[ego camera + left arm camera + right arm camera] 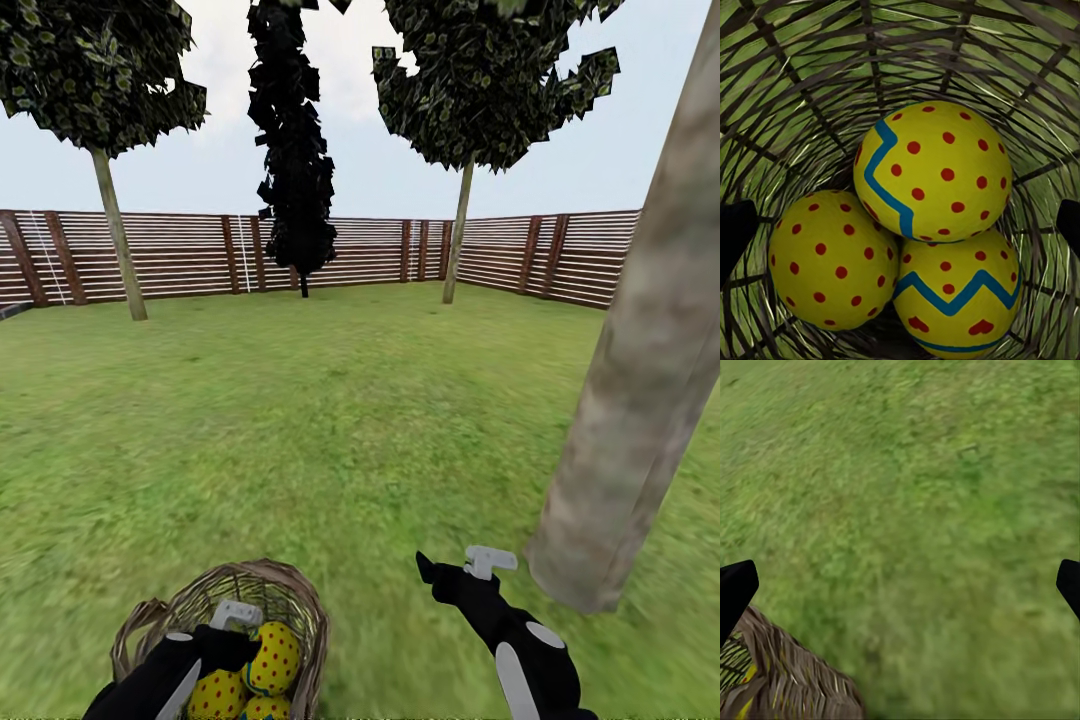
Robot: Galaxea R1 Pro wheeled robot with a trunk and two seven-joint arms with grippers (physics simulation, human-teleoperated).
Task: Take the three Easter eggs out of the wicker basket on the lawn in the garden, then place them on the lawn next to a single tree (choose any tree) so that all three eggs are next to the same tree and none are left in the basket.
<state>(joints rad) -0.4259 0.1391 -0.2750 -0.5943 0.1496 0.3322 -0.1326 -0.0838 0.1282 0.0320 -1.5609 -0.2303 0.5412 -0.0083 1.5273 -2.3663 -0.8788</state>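
Wicker basket (pixel 787 82) holds three Easter eggs (pixel 934 172), left tool (pixel 900 225) open above

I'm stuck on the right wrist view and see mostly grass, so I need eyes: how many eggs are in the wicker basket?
Observer: Three Easter eggs, all in the wicker basket; the top one rests on the other two.
Operator: Where is the left gripper?
Observer: The left gripper is open over the eggs, fingers spread wide.
Operator: Any tree nearby?
Observer: A thick trunk rises from the lawn just beyond the right gripper.
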